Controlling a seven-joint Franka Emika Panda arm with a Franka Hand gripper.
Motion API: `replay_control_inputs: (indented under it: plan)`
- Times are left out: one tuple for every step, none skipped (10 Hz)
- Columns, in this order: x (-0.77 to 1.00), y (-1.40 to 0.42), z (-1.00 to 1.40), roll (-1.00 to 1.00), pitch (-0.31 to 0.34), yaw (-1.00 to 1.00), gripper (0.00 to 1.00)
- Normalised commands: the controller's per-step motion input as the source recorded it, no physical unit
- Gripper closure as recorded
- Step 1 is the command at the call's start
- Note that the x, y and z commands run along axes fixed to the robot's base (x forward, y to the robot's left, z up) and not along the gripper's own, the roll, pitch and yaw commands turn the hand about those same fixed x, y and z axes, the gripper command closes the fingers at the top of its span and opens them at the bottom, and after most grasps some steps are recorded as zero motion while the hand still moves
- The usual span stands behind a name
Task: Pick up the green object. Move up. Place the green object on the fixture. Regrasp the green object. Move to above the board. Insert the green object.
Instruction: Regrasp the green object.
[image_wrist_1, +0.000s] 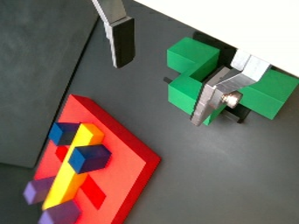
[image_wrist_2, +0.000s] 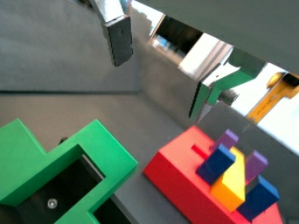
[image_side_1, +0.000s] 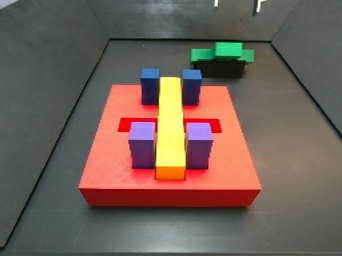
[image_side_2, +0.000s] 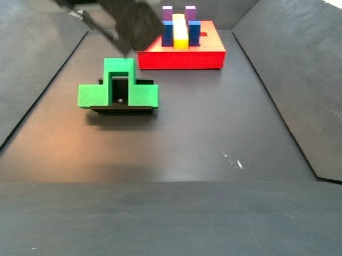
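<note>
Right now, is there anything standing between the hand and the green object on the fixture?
Nothing visible does. The hand hangs open above the green object, which sits on the fixture. The board lies apart from it, across bare floor.

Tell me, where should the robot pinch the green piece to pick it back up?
Probably the raised centre cube of the green object, from straight above: it sticks up highest, with flat sides for the pads. The piece sits on the dark fixture, arms out sideways. The gripper is open above it, not touching, with one finger clear in a wrist view.
</note>
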Motion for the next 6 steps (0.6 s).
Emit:
replay_control_inputs:
  plan:
    - [-0.01, -0.38, 0.06, 1.00, 0.363, 0.00, 0.00]
    - [-0.01, -0.39, 0.03, 1.00, 0.357, 0.01, 0.00]
    - [-0.01, -0.39, 0.04, 1.00, 0.360, 0.01, 0.00]
    - [-0.01, -0.39, 0.03, 1.00, 0.360, 0.01, 0.00]
    - [0.00, -0.39, 0.03, 1.00, 0.357, 0.01, 0.00]
    - [0.00, -0.39, 0.03, 1.00, 0.354, 0.01, 0.00]
